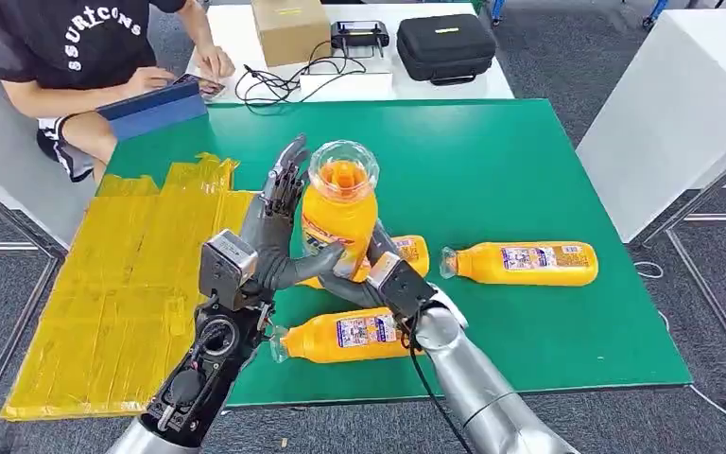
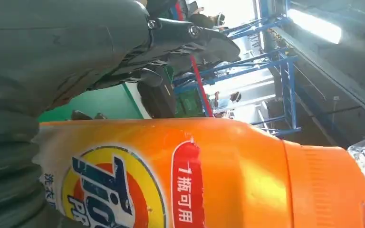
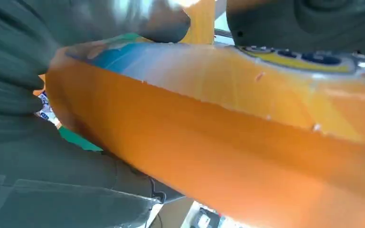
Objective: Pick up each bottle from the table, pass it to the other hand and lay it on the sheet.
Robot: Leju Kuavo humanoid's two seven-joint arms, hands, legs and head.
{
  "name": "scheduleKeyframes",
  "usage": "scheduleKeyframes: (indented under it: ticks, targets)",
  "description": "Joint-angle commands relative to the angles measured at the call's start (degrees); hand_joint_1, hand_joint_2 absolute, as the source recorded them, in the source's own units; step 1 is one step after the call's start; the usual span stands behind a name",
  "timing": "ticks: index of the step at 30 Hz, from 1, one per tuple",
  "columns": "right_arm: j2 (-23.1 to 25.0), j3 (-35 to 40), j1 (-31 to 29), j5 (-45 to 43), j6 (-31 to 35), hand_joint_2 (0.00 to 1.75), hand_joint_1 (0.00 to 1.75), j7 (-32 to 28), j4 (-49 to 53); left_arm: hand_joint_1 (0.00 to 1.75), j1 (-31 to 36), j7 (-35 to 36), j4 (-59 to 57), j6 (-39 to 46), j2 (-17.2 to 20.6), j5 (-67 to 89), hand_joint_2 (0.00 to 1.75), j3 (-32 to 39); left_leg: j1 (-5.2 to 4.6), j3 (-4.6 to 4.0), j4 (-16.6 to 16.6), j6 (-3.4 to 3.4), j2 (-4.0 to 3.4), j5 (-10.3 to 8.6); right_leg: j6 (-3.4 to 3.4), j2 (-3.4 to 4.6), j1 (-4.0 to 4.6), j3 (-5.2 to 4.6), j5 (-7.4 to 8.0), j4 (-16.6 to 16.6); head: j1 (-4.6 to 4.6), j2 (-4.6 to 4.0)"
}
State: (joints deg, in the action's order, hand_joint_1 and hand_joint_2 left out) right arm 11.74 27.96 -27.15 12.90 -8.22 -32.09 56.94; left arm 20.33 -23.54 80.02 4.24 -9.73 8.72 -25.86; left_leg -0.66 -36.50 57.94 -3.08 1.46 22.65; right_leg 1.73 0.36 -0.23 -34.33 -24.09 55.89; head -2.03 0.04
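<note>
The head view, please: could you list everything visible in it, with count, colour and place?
held bottle: one, orange with clear cap, upright above the table, between both hands
lying bottles: three, orange, on the green table; right one, near one, one behind the hands
sheet: one, yellow, table's left part
cardboard box: one, brown, far white table
case: one, black, far table
cables: black, far table
person: one, dark shirt, seated far left
left hand: open against the held bottle's side
right hand: at the held bottle's base
</note>
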Motion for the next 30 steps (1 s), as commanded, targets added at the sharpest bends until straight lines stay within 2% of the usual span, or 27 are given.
scheduleKeyframes:
  ticks: [1, 6, 7, 10, 16, 21, 24, 25, 28, 30]
  targets:
    - [-2.6, 5.9, -0.3, 0.2, 0.5, 1.75, 1.75, 1.4, 2.3, 0.00, 1.9, 1.4, -2.8, 0.2, 1.6, -0.3, 1.75, 0.2, 0.05, 0.27, 0.0, 0.20, -0.13, 0.12, -0.05, 0.00, 0.05, 0.29, -0.11, 0.0, 0.02, 0.00]
    - [-2.4, 5.6, -0.3, -0.3, 1.2, 1.75, 1.75, 1.6, 1.7, 0.00, 1.2, 1.5, -2.0, 0.1, 1.5, 0.4, 1.75, -0.2, 0.02, 0.18, 0.0, 0.14, -0.10, 0.07, -0.03, 0.01, 0.02, 0.19, -0.06, 0.0, 0.00, 0.00]
    - [-2.3, 5.5, -0.3, -0.3, 1.3, 1.75, 1.75, 1.6, 1.7, 0.00, 1.2, 1.6, -1.9, 0.1, 1.4, 0.5, 1.75, -0.2, 0.04, 0.49, 0.0, 0.31, -0.22, 0.22, -0.07, 0.02, 0.05, 0.49, -0.19, -0.1, 0.02, 0.00]
    - [-2.3, 5.0, -0.2, -0.7, 2.0, 1.75, 1.75, 2.0, 1.6, 0.00, 1.0, 1.6, -1.6, 0.1, 1.3, 1.0, 1.75, -0.1, 0.02, 0.12, 0.0, 0.12, -0.09, 0.05, -0.02, 0.02, 0.03, 0.13, -0.03, 0.0, 0.00, -0.02]
    - [-3.0, 4.7, -0.1, -1.9, 1.8, 1.75, 1.75, 1.8, 1.8, 0.00, 0.9, 2.1, -1.4, -0.9, 1.5, 2.1, 1.75, -0.2, 0.03, 0.31, 0.0, 0.21, -0.15, 0.14, -0.04, 0.01, 0.04, 0.33, -0.12, -0.1, 0.00, 0.00]
    - [-2.8, 4.7, 0.5, -2.3, 2.1, 1.75, 1.75, 1.8, 2.2, 0.00, 0.9, 2.0, -2.1, -2.6, 1.7, 2.1, 1.75, -0.2, 0.02, 0.12, 0.0, 0.11, -0.08, 0.05, -0.02, 0.01, 0.02, 0.13, -0.03, 0.0, 0.00, 0.00]
    - [-2.3, 3.5, 1.1, -2.3, 4.9, 1.75, 1.75, 2.6, 2.7, 0.00, 0.6, 1.9, -2.3, -2.9, 1.9, 2.4, 1.75, -0.3, 0.02, 0.38, -0.1, 0.24, -0.16, 0.15, -0.05, 0.00, 0.03, 0.39, -0.14, -0.1, 0.00, 0.00]
    - [-2.1, 3.2, 1.2, -1.6, 6.5, 1.75, 1.75, 3.0, 2.9, 0.00, 0.4, 1.9, -2.1, -2.9, 1.8, 2.6, 1.75, -0.3, 0.02, 0.16, 0.0, 0.13, -0.11, 0.06, -0.03, 0.03, 0.02, 0.16, -0.04, 0.0, 0.02, -0.02]
    - [-1.7, 2.0, 1.4, -1.6, 9.6, 1.75, 1.75, 3.6, 3.6, 0.00, -0.2, 1.9, -1.4, -3.0, 1.8, 3.2, 1.75, -0.6, 0.01, 0.33, 0.0, 0.22, -0.17, 0.14, -0.05, 0.03, 0.02, 0.33, -0.12, 0.0, 0.00, 0.00]
    - [-1.5, 1.4, 1.5, -0.5, 13.2, 1.75, 1.75, 4.0, 4.2, 0.00, -0.6, 2.1, -0.9, -2.7, 1.6, 4.0, 1.75, -0.9, 0.00, 0.13, 0.0, 0.13, -0.10, 0.06, -0.03, 0.02, 0.01, 0.13, -0.05, 0.0, 0.00, 0.00]
